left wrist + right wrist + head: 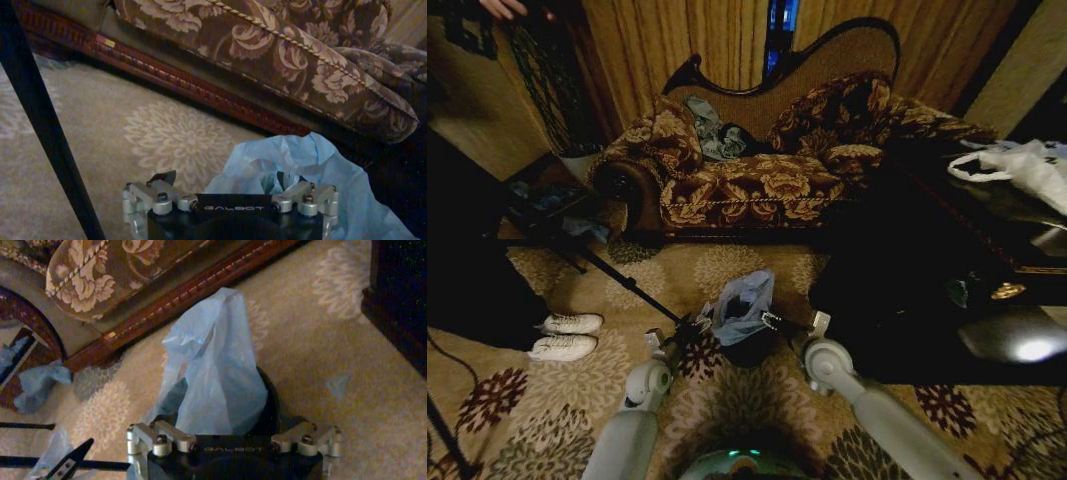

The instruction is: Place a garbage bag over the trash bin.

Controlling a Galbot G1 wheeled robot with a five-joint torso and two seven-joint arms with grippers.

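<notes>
The pale blue garbage bag [743, 305] stands bunched up out of the small black trash bin [749, 350] on the patterned carpet [727, 265], in front of the floral sofa [757, 185]. The bin's rim [270, 395] is mostly hidden by film. The left gripper [689, 325] and right gripper [772, 321] flank the bag; both claws are parted.

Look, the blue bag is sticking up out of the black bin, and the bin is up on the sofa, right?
Not quite. The blue bag does stick up out of the black bin, but the right wrist view shows the bin on the carpet in front of the sofa.
</notes>
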